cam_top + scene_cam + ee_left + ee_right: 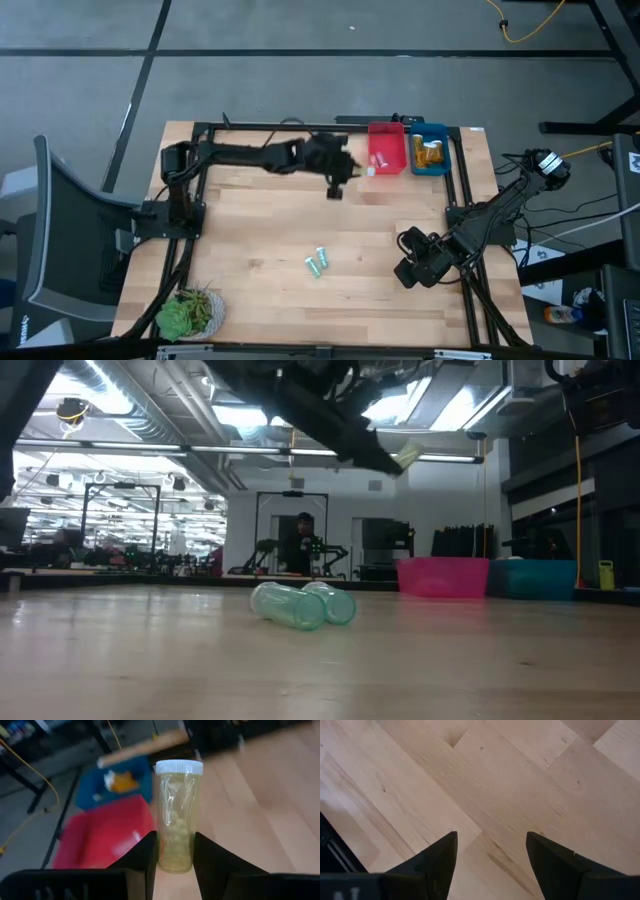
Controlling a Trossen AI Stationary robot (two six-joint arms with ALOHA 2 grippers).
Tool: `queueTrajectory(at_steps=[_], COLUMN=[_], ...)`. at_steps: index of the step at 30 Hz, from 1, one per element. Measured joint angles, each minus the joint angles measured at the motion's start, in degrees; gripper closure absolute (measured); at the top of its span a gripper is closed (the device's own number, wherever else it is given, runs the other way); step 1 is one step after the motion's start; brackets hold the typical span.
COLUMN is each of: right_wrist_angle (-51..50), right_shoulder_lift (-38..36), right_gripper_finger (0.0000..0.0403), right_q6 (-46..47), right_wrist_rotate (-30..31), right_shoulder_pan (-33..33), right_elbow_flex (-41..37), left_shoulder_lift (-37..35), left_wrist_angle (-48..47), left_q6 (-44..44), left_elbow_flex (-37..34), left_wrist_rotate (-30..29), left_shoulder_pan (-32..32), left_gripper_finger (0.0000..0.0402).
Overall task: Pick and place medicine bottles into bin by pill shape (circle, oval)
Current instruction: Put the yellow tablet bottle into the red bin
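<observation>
Left gripper (174, 857) clamps a translucent yellow cylindrical bottle (176, 815) with white cap, apparently above the table just beside the red plastic bin (386, 148); right gripper (490, 852) spread, empty, well away from that bin; two teal bottles (317, 262) lie nearer the table's centre.

Robotics lab: rigs (120, 520), ceiling ducts (140, 410).

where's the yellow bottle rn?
In the left gripper: the yellow bottle is clamped between its fingers, held above the table's far side, just left of the red bin in the high view.
</observation>
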Motion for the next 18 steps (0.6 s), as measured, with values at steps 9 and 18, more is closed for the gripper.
queueTrajectory(at_steps=[9,18], right_wrist_angle=[-0.3,-0.7], right_shoulder_lift=[0.0,0.0], right_gripper_finger=[0.0164,0.0164], right_q6=[-0.2,-0.8], right_wrist_rotate=[-0.1,-0.4], right_shoulder_pan=[0.0,0.0], right_elbow_flex=[0.0,0.0], left_shoulder_lift=[16.3,29.0], left_wrist_angle=[0.5,-0.4], left_q6=[-4.8,-8.9], left_elbow_flex=[21.9,38.5], left_wrist_rotate=[7.0,10.6], left_shoulder_pan=[8.4,10.6], left_gripper_finger=[0.0305,0.0305])
